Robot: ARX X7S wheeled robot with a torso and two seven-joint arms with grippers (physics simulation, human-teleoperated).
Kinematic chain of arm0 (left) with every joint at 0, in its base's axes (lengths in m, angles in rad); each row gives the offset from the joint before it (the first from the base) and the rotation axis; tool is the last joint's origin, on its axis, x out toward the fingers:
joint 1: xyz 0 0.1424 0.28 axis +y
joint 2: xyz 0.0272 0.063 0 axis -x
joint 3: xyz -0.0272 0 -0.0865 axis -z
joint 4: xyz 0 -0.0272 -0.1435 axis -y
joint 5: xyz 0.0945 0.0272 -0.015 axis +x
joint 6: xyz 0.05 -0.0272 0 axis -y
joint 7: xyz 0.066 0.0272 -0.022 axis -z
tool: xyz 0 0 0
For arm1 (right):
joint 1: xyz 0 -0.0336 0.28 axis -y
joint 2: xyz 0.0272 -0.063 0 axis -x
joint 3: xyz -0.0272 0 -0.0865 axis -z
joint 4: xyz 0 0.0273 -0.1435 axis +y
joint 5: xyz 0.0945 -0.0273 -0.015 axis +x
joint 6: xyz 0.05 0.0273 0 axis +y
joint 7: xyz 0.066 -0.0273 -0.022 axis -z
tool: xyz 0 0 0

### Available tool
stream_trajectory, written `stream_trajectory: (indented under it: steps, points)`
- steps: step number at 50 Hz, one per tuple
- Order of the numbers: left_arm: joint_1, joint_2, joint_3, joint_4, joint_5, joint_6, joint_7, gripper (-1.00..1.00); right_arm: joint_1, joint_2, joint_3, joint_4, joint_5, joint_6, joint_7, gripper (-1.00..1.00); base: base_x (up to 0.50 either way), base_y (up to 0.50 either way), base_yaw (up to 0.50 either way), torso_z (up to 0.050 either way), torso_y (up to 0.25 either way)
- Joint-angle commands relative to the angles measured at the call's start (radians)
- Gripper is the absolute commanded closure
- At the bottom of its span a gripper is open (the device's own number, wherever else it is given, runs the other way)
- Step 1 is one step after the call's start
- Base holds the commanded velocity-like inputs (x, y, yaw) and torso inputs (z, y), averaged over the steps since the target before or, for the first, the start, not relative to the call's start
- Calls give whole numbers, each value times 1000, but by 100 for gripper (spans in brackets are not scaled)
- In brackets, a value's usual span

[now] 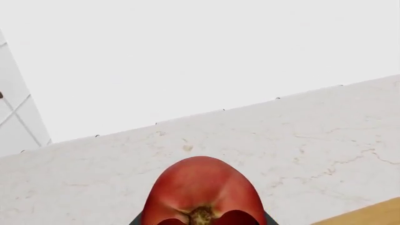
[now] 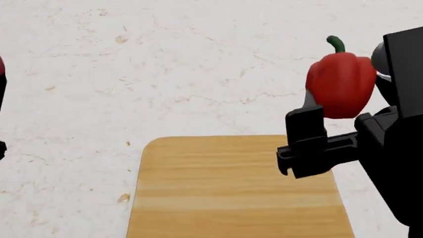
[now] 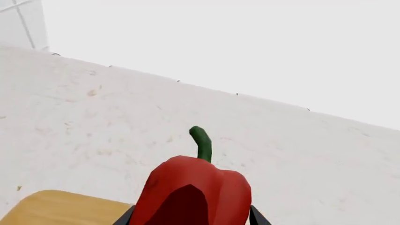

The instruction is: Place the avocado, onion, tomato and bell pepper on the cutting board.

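My right gripper (image 2: 342, 101) is shut on the bell pepper (image 2: 340, 84), glossy red with a curved green stem, and holds it upright over the far right corner of the cutting board (image 2: 231, 193). The right wrist view shows the pepper (image 3: 194, 192) between the jaws and a corner of the board (image 3: 56, 208). My left gripper (image 1: 203, 221) is shut on the round red tomato (image 1: 203, 187), stem scar facing the camera, over the counter left of the board (image 1: 368, 215). In the head view only a red sliver of the tomato (image 2: 1, 67) shows at the left edge. The avocado and onion are out of view.
The board lies on a pale marbled counter (image 2: 165, 74). The counter's far edge meets a plain white wall (image 1: 187, 56), with white tiles (image 1: 16, 117) at one side.
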Motion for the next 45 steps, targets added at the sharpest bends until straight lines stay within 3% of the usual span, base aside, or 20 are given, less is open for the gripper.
stream_trajectory:
  steps: [1,16,45]
  points:
    - [2,-6,-42,14,-20,21,7,100,104,-130,-68,220,-143,108,-190,100,0,0,0,0,0]
    - [-5,-23,-46,25,-40,20,-9,100,65,-213,-146,359,-304,73,-359,100,0,0,0,0,0]
    - [3,-44,-55,35,-47,27,-18,100,-19,-281,-261,469,-469,13,-472,100,0,0,0,0,0]
